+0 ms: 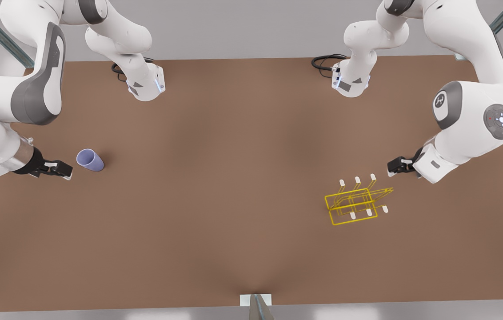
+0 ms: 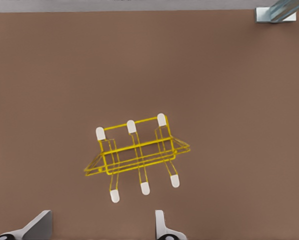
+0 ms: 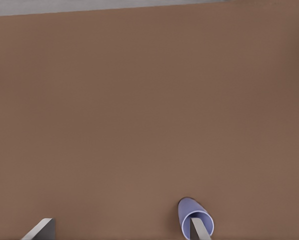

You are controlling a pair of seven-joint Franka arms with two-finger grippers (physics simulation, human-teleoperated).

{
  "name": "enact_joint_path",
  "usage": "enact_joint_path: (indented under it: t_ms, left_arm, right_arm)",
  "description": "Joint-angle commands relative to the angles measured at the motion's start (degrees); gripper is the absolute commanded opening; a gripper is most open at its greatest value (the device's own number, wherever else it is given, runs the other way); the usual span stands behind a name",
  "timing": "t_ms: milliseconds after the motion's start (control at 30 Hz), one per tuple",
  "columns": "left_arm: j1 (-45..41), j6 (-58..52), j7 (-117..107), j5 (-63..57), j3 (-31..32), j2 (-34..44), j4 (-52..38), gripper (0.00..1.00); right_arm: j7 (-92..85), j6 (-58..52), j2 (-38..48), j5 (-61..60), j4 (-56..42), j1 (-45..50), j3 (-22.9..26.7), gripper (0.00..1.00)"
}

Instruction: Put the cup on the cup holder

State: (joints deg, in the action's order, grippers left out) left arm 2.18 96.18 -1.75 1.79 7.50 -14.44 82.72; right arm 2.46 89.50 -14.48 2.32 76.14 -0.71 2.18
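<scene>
Right gripper (image 1: 65, 171), black-fingered claw on a white arm, sits low over the table at the front view's left, just beside the cup and not touching it. In its own wrist view the 2 grey fingertips (image 3: 39, 229) stand wide apart with nothing between them; 1 fingertip overlaps the cup's rim in the picture, but whether it touches cannot be told.

Small pale lavender-blue tapered cup (image 1: 90, 160): smooth, matte, no handle. Stands upright on the table, open round mouth facing up, narrower base down.

Left gripper (image 1: 394, 165) hangs at the front view's right, above and just beside the rack's far edge, apart from it. In the left wrist view its 2 pale fingertips (image 2: 160, 222) are spread wide, holding nothing.

Thin yellow wire-frame cup holder (image 1: 357, 201): boxy open base of slender rods, 6 prongs in 2 rows of 3, each capped with a rounded white tip. It stands upright on the table, well apart from the cup, across the tabletop's width.

Flat brown table (image 1: 216, 186): even matte surface, faint soft shading, no grain pattern. Pale grey floor beyond its edges. 2 white arm bases (image 1: 147, 86) stand at the far edge with black cables coiled beside them.
</scene>
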Motion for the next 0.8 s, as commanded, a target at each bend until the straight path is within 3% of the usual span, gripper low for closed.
enact_joint_path:
  t_ms: [0,200,233,300,633,767]
  left_arm:
    - [0.0,1.1,-0.6,-2.3,0.1,-0.1,-0.2,1.0]
    - [0.0,6.9,-0.6,-2.5,0.0,-2.1,-0.2,1.0]
    - [0.0,7.0,-0.6,-2.5,0.0,-2.3,-0.1,1.0]
    - [0.0,6.4,-0.8,-2.5,0.1,-2.1,0.2,1.0]
    - [0.0,7.2,-0.7,-2.9,0.1,-2.8,0.4,1.0]
    - [0.0,7.2,-0.7,-2.9,0.1,-2.8,0.4,1.0]
  right_arm:
    - [0.6,0.5,0.1,0.0,0.0,0.0,0.0,1.0]
    - [0.7,2.0,0.2,0.0,0.9,0.1,0.1,1.0]
    - [0.7,2.6,0.9,0.0,3.5,0.3,0.0,1.0]
    - [0.8,7.2,9.7,0.0,18.1,0.8,-0.5,1.0]
    - [0.5,10.2,13.5,0.3,34.2,-0.3,-1.0,1.0]
    - [-1.2,13.4,12.0,0.8,37.2,-4.8,-1.0,1.0]
